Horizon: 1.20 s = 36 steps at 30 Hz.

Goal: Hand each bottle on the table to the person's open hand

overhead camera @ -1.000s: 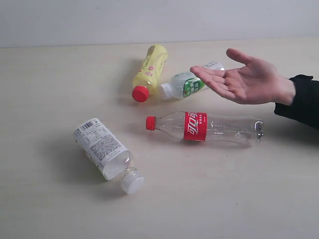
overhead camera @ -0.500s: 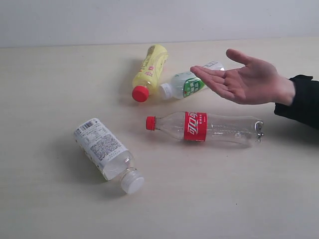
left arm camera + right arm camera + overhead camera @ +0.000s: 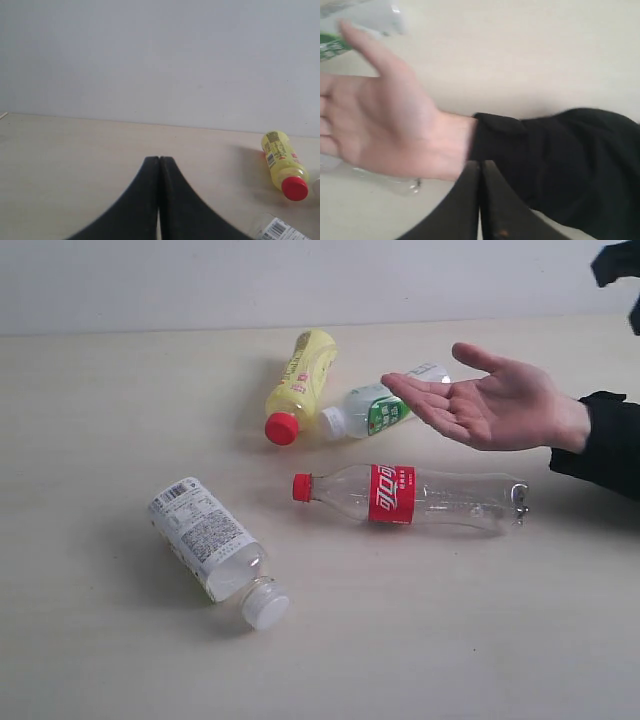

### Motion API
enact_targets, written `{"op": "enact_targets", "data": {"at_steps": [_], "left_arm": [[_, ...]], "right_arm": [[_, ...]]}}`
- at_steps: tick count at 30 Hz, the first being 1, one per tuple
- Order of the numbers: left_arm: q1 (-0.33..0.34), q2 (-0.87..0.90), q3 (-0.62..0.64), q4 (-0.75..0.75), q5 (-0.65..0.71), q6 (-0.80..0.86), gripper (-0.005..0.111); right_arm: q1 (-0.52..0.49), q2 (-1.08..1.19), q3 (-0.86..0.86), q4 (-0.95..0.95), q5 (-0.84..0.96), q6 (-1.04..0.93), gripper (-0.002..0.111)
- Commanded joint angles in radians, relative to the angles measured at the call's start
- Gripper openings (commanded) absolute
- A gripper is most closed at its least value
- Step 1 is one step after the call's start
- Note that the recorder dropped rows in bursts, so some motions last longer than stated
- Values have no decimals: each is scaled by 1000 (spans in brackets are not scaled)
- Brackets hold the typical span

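Note:
Four bottles lie on the pale table [image 3: 90, 390]: a yellow one with a red cap [image 3: 298, 386] [image 3: 283, 165], a small clear one with a green label [image 3: 376, 408] [image 3: 340, 30], a slim clear one with a red label [image 3: 410, 495], and a squat white-labelled one [image 3: 212, 545] [image 3: 280, 231]. The person's open hand [image 3: 490, 400] [image 3: 375, 125] hovers palm up above the slim bottle. My right gripper [image 3: 480, 164] is shut and empty above the person's wrist; a dark part of that arm [image 3: 620, 265] shows at the exterior view's top right corner. My left gripper [image 3: 159, 159] is shut and empty, off to the yellow bottle's side.
The person's black sleeve [image 3: 605, 445] [image 3: 560, 160] comes in from the right over the table. A plain pale wall [image 3: 300, 280] runs behind the table's far edge.
A dark part of the right arm has come into the exterior view at the top right corner. The bottles and the hand have stayed put.

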<state>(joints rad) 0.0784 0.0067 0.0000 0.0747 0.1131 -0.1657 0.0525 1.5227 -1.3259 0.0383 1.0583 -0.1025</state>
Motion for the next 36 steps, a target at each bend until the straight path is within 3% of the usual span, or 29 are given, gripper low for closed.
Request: {"op": "enact_targets", "data": {"at_steps": [1,9,13,17,22,28,36], "left_arm": [[1,-7,0,1,-3,1,0],[1,-7,0,1,-3,1,0],[1,-7,0,1,-3,1,0],[1,-7,0,1,-3,1,0],[1,-7,0,1,-3,1,0],[1,-7,0,1,-3,1,0],[1,-7,0,1,-3,1,0]], "right_arm": [[165,13,-8,-5,12,-4,0],[454,93,-8,143,-66,-126,4],[587,125,-8,147,-129,-141,16],[676,173,-8,144,-193,-141,36],[749,259,-8,144,-248,-131,63],[794,360,-10,144,-378,-96,71],[808,477,-107,166,-382,-71,75]]}}
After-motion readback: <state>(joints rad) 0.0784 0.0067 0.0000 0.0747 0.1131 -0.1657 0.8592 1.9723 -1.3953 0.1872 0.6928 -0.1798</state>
